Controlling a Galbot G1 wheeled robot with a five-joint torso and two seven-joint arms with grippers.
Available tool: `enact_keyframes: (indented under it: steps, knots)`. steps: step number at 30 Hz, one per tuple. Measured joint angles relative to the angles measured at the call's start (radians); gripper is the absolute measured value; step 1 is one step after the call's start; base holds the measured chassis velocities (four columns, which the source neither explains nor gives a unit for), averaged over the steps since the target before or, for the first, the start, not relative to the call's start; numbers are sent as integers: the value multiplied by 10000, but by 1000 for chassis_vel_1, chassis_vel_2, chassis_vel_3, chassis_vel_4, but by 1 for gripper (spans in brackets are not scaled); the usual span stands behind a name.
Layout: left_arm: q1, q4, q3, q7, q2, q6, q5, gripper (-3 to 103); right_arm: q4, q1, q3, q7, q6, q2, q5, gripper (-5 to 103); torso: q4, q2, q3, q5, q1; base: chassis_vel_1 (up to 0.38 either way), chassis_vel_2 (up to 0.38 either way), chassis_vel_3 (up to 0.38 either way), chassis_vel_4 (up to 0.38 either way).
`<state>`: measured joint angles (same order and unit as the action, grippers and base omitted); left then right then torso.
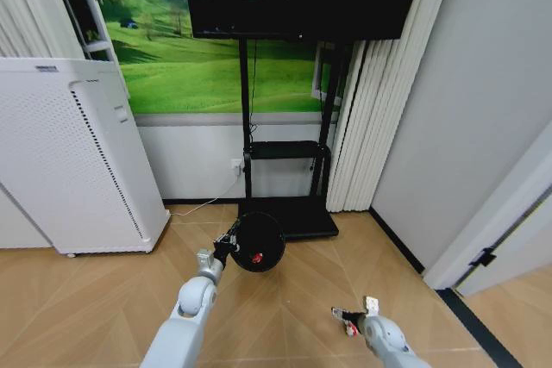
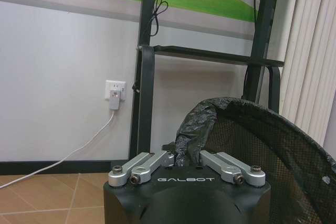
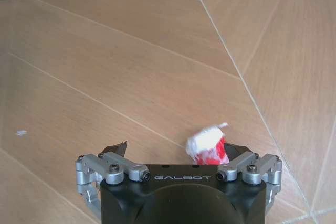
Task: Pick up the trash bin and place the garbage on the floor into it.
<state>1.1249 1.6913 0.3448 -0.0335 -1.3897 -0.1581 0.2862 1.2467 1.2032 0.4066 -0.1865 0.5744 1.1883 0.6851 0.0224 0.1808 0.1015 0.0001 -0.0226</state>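
While our left end effector (image 1: 231,241) clamps the trash bin (image 1: 258,241) rim, the right end effector (image 3: 178,157), fingers apart to the right of that bin, needs a gentle pinch on the crumpled, feather-light scrap (image 3: 208,145).

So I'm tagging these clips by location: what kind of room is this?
Probably an office or showroom lounge: a screen on a black stand before a meadow mural, a white air purifier, vertical blinds and wood-look flooring.
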Motion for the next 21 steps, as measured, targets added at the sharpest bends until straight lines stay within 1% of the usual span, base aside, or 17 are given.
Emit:
enact_keyframes:
  steps: [3, 6, 14, 17, 18, 19, 20, 21]
  knots:
    - [28, 19, 6, 3, -44, 14, 0, 7, -487, -153, -23, -45, -164, 69, -228, 100, 0, 0, 0, -2, 0, 0, 0, 0, 0]
    - [98, 68, 17, 12, -122, 33, 44, 7, -1275, -425, -19, 80, -467, 156, -650, 100, 0, 0, 0, -2, 0, 0, 0, 0, 0]
    - [108, 108, 28, -4, -134, 47, 71, 7, -2288, -836, 26, 114, -860, 329, -921, 100, -1, -1, 0, -1, 0, 0, 0, 0, 0]
    - [59, 113, 30, -8, -89, 48, 85, 7, -2699, -958, 32, 322, -1261, 379, -1061, 100, 0, -2, 0, -1, 0, 0, 0, 0, 0]
    - [59, 113, 30, -8, -89, 48, 85, 7, -2699, -958, 32, 322, -1261, 379, -1061, 100, 0, -2, 0, -1, 0, 0, 0, 0, 0]
    - [38, 113, 29, -11, -73, 49, 95, 7, -2786, -994, 32, 322, -1342, 411, -1079, 102, 0, -2, 0, -2, 0, 0, 0, 0, 0]
    - [17, 113, 27, -12, -61, 49, 111, 7, -2869, -1029, 34, 299, -1401, 441, -1078, 93, -1, -2, 0, 0, 0, 0, 0, 0, 0]
    - [5, 113, 23, -12, -56, 48, 122, 7, -2901, -1035, 33, 295, -1433, 452, -1077, 93, -1, -2, 0, 0, 0, 0, 0, 0, 0]
